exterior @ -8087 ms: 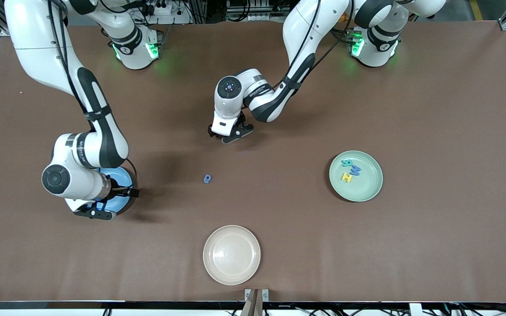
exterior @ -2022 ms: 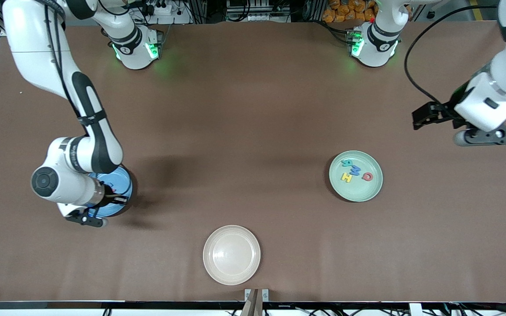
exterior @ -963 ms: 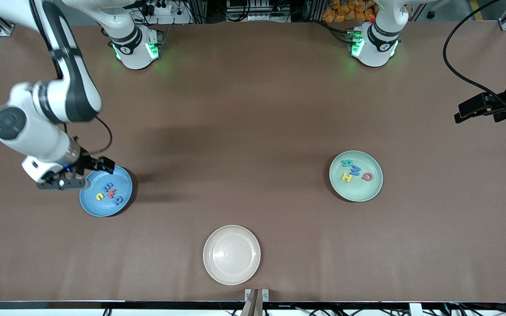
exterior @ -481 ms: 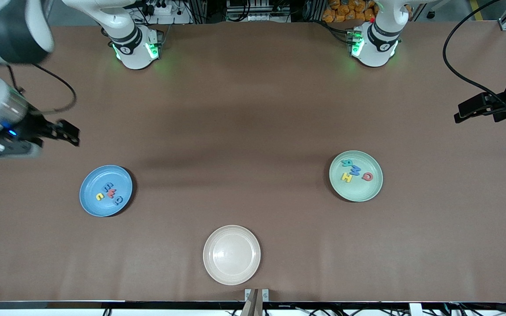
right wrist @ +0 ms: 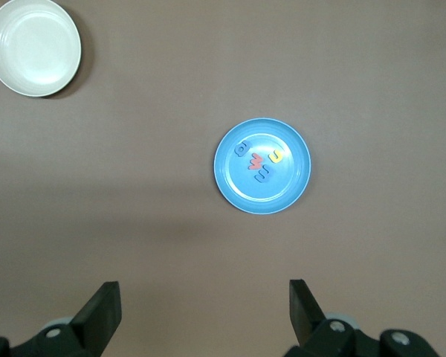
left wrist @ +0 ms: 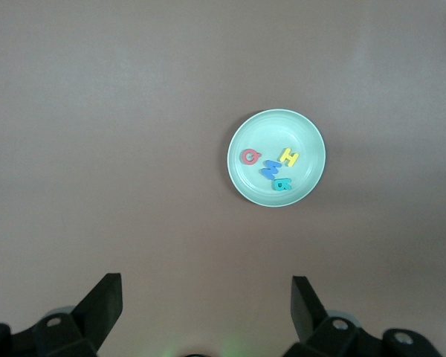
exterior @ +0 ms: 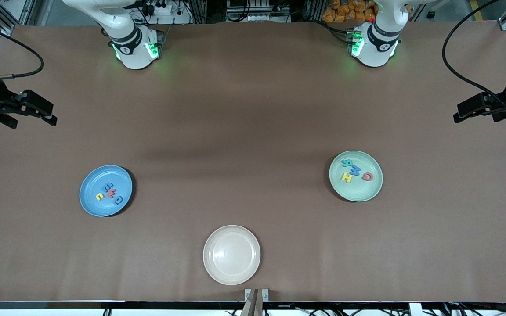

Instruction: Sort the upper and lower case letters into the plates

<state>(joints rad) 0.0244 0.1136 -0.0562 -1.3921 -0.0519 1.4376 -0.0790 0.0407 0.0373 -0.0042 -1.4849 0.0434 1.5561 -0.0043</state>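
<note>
With four letters (exterior: 111, 193) lying in the blue plate (exterior: 88, 202) and four in the green plate (exterior: 369, 191), the empty, wide-open left gripper (exterior: 477, 109) and right gripper (exterior: 31, 107) are hanging well apart from the cream plate (exterior: 232, 274) (sorting looks finished, so parking clear seems best).

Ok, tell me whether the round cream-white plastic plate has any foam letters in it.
No, the cream-white plate is bare inside; the letters lie in the sky blue plate and the mint green plate.

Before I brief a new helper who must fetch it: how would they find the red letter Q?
Go to the pale mint green plastic plate toward the left arm's end. Among its four foam letters, the red ring-shaped Q lies apart from the touching teal, blue and yellow ones.
</note>
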